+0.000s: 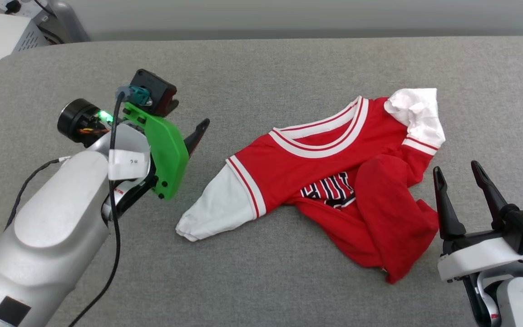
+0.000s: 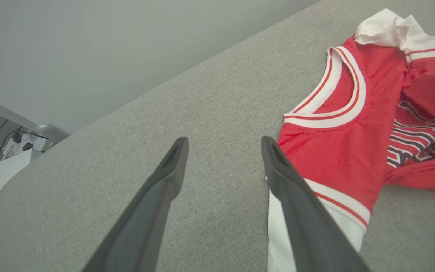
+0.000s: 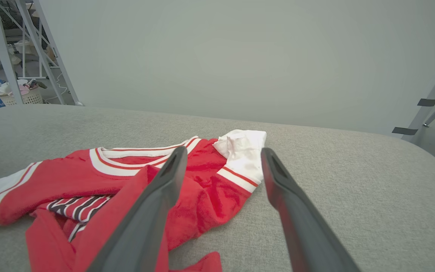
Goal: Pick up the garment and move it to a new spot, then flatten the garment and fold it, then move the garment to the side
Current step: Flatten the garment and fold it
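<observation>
The left hand and right hand gape empty beside the crumpled jersey; a one-layer pinch could drag it bunched.

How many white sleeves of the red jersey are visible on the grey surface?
2. One white sleeve stretches out from the red sports jersey toward the robot's left; the other white sleeve lies crumpled at its far right corner.
</observation>
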Available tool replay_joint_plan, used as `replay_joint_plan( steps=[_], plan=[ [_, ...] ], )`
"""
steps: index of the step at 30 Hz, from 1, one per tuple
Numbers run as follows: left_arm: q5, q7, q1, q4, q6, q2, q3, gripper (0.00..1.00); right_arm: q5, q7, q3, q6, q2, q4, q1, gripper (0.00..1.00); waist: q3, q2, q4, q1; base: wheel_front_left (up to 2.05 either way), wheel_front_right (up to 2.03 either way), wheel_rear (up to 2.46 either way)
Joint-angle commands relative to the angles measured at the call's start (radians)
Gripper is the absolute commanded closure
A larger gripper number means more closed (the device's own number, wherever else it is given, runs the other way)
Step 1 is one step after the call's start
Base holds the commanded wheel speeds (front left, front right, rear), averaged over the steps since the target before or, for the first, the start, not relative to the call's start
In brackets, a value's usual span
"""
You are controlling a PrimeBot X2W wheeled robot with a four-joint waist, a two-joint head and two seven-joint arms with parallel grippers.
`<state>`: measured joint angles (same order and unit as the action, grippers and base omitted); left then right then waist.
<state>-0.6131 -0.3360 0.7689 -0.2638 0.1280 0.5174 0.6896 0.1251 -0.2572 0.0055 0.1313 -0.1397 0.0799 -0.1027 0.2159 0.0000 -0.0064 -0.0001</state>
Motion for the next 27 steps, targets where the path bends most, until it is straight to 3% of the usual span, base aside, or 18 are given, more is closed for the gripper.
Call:
replay_joint_plan(
  steps=[1,8,14,19,26,27],
  plan=[
    [-0.063,-0.073,0.037,0.01,0.003,0.028,0.052,0.0,-0.013,-0.004,-0.004,-0.001,0.004,-0.006,-0.002,0.0,0.021,0.0,-0.018,0.0001,0.0,0.0,0.0],
    [-0.254,-0.319,0.094,0.082,0.003,0.147,0.262,0.0,-0.02,-0.004,-0.026,-0.001,0.01,-0.009,-0.006,0.0,0.045,0.0,-0.035,0.0001,0.0,0.0,0.0],
    [-0.334,-0.364,0.088,0.093,0.003,0.207,0.373,0.0,-0.023,-0.005,-0.036,-0.001,0.017,-0.011,-0.012,0.0,0.067,0.0,-0.046,0.0001,0.0,0.0,0.0],
    [-0.361,-0.361,0.069,0.049,0.003,0.213,0.444,0.0,-0.024,-0.005,-0.028,-0.001,0.022,-0.007,-0.029,0.0,0.093,0.0,-0.059,0.0001,0.0,0.0,0.0],
    [-0.385,-0.324,0.057,-0.074,0.003,0.171,0.518,0.0,-0.022,-0.005,-0.014,-0.001,0.021,0.004,-0.056,0.0,0.119,0.0,-0.077,0.0001,0.0,0.0,0.0],
    [-0.387,-0.32,0.059,-0.08,0.003,0.167,0.527,0.37,-0.022,-0.005,-0.014,-0.001,0.02,0.005,-0.057,0.0,0.118,0.0,-0.078,0.0001,0.0,0.0,0.0]
  ],
)
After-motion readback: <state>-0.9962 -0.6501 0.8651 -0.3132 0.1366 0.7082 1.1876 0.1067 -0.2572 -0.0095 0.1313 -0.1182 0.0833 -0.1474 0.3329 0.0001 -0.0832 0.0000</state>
